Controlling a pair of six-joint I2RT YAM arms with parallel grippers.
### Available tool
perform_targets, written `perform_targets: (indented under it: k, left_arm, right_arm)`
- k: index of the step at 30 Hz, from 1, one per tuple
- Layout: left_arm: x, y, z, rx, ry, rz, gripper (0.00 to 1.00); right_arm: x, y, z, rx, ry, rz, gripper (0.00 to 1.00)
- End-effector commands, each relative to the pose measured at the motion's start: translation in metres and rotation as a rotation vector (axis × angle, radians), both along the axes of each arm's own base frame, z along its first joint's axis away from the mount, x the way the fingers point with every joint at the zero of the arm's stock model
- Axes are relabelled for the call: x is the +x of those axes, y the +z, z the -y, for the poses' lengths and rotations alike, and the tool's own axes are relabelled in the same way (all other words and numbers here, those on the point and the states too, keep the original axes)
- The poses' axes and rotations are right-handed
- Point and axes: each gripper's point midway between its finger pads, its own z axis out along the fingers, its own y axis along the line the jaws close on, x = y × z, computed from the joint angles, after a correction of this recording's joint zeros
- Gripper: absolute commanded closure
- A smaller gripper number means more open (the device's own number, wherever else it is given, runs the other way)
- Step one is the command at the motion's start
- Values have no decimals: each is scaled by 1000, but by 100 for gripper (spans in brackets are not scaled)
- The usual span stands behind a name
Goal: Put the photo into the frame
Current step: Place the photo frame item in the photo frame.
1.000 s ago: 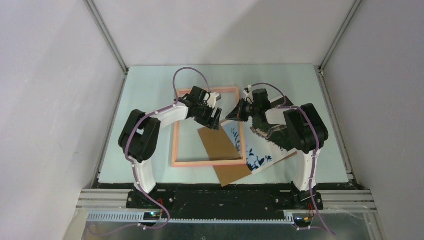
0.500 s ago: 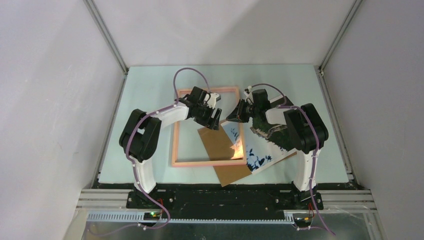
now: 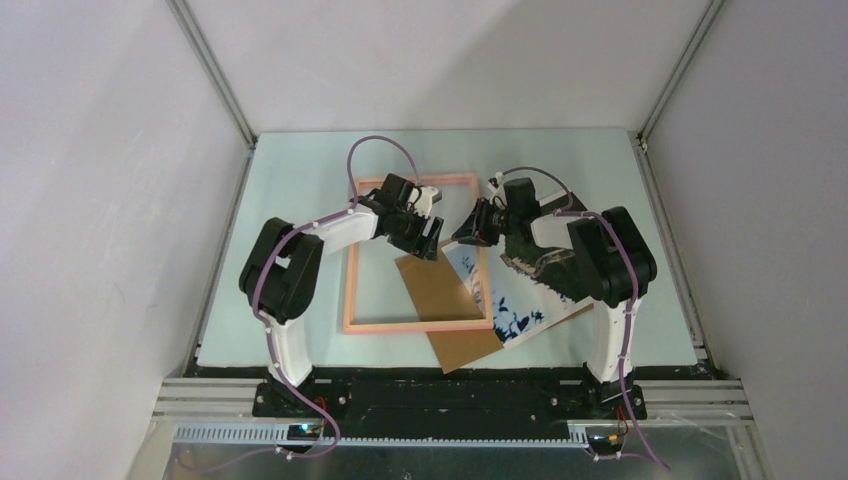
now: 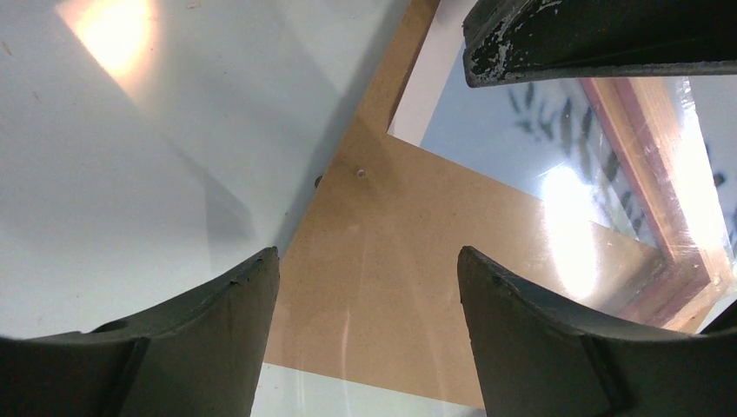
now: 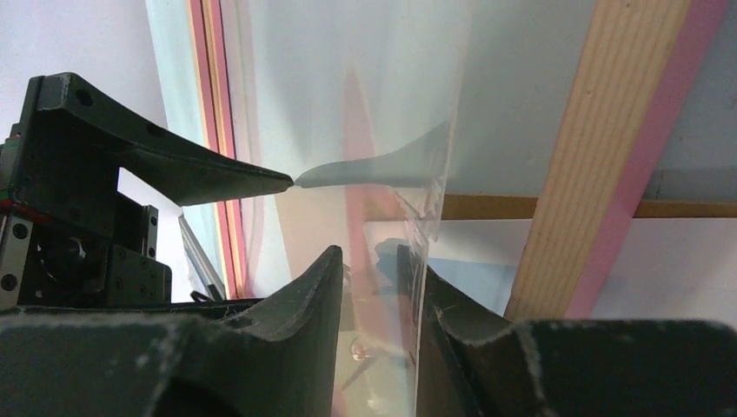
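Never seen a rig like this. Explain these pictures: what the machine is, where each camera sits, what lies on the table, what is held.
Two robot arms stand at the near edge of the table, each ending in a two-finger gripper. The wide picture looks down from above and behind; the other two come from wrist cameras. On the table lie a pink frame, a brown backing board crossing its lower right corner, and the photo at its right. The left gripper hangs open over the board, holding nothing. The right gripper has jaws slightly apart; no grip shows.
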Motion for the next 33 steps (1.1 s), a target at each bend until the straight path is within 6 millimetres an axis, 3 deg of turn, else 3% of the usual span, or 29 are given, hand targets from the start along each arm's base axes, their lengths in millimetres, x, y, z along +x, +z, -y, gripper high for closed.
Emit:
perform_targets:
  k: [1,13,33]
  left_arm:
    - [7,1,2,8,-4,34,20]
    - [7,0,0,14,0,36,20]
    - [7,0,-1,21,2,40,20]
  right_arm:
    - [12,13,-7,3,11,64,65]
    - [14,18,-4,-28,22,90,56]
    - [20,28,20,-104,-9,134,52]
